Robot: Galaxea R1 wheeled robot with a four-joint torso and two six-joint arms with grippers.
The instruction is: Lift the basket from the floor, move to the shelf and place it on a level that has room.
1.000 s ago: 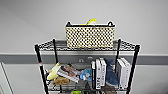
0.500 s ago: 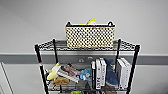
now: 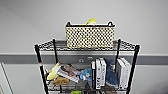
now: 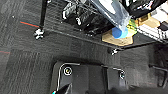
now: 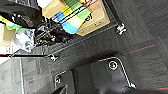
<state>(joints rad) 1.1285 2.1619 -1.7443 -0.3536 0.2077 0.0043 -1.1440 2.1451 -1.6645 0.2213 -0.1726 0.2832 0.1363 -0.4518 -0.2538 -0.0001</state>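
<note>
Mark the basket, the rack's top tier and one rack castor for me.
basket (image 3: 90,37), head view, middle of its woven front.
top tier (image 3: 46,45), head view, bare wire grid left of the basket.
castor (image 4: 38,33), left wrist view, wheel on the carpet.

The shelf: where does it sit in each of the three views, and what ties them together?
Head view: the shelf fills the lower centre, the basket on its top level.
Left wrist view: its base, castor on the carpet.
Right wrist view: its base, castor.
Shared landmark: black posts.

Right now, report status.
Basket upright on the shelf's top level, nothing gripping it. Gripper fingers unreadable. Books on the tier below.
</note>
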